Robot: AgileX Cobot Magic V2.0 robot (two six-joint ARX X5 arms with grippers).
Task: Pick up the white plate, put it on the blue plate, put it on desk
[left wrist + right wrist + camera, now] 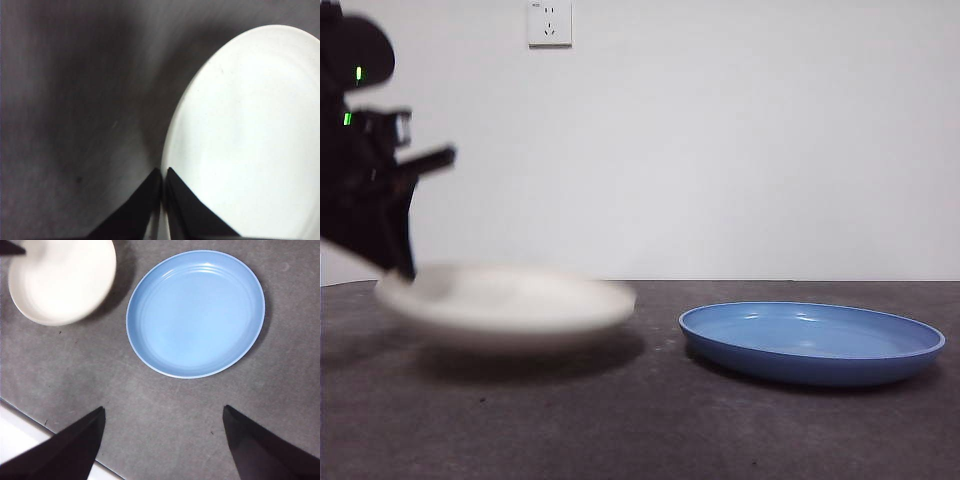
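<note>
While gripper-held [162, 176], white plate [510, 305] aloft.

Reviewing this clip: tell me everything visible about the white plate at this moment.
The white plate is round, wide and shallow, cream-white and matte, with a low sloping rim and nothing in it. It is motion-blurred and lifted just off the desk, casting a shadow beneath. The left gripper has its jaws shut on the rim. It sits beside the blue plate, apart from it, not yet over it.
</note>
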